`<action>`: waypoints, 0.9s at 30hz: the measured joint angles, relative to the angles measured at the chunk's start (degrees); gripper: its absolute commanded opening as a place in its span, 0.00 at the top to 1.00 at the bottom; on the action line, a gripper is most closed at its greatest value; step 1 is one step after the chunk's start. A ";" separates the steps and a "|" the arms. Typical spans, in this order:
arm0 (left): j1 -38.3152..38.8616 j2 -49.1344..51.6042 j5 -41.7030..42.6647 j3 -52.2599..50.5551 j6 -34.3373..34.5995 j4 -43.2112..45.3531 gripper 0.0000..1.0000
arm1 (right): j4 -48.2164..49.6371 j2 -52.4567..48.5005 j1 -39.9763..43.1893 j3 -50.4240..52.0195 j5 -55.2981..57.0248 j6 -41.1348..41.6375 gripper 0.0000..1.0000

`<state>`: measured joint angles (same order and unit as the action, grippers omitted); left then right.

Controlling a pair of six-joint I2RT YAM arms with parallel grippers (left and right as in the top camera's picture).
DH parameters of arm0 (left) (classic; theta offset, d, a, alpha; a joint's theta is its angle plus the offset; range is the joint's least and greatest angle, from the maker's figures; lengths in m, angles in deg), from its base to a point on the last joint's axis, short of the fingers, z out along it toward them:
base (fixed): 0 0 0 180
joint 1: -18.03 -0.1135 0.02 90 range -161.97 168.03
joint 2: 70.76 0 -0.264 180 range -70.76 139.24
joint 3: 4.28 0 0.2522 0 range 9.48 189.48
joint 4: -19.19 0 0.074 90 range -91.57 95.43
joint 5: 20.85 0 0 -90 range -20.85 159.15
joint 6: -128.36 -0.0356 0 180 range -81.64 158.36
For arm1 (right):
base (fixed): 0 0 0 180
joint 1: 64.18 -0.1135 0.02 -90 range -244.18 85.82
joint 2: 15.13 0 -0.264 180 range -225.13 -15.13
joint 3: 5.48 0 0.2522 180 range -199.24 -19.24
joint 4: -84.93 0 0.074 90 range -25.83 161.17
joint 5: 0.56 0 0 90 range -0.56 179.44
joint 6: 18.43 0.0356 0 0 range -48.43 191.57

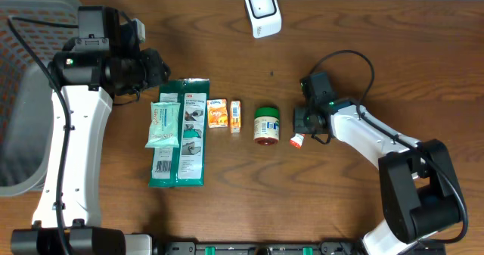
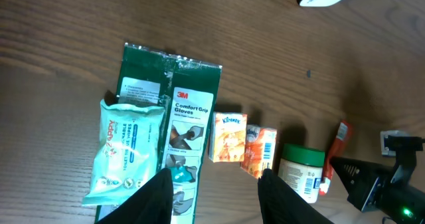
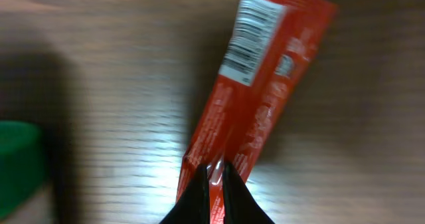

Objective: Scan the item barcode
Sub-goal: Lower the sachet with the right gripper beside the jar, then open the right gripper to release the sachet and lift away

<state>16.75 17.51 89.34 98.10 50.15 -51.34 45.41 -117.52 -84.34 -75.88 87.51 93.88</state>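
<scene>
Red sachet (image 3: 259, 84) appeared to lie flat on the tabletop (image 1: 363, 51), at 3 o'clock of the green-lidded jar (image 1: 266, 125) and just beside it. Whether it was already raised could not be told. The right pincer (image 3: 214, 177) was closed on the sachet, pinching it around the middle. The barcode (image 3: 247, 38) sat at the far end, facing up toward the wrist camera. The white scanner (image 1: 262, 10) stood well apart, at roughly 11 o'clock of the sachet in the overhead view. The left pincer (image 2: 212, 197) hung with its jaws apart, holding nothing, over the glove pack (image 2: 189, 117).

Risks noted, as judgement:
- The hold was near the middle of a thin, limp packet. On lifting, a free end could droop or swing, or the sachet could slip out.
- The barcode end was away from the grip, so any sag would tilt the code away from the scanner window and spoil the read.
- The jar stood close at 9 o'clock, so a careless swing could knock it.
</scene>
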 measured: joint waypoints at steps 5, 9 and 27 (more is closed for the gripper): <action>0.00 0.04 0.00 0.00 0.00 0.22 0.51 | -1.03 0.81 0.04 -0.02 -5.53 -6.64 0.49; 0.00 0.04 -0.02 0.00 0.13 0.59 0.39 | -2.60 6.03 0.87 -0.22 -6.84 -9.51 0.13; 0.00 0.13 -1.75 -2.60 -0.02 -6.82 0.12 | -25.38 23.17 6.12 -4.04 -7.50 -10.82 0.01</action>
<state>16.75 17.65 87.59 95.50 50.13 -58.16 20.04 -94.35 -78.22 -79.92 80.01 83.06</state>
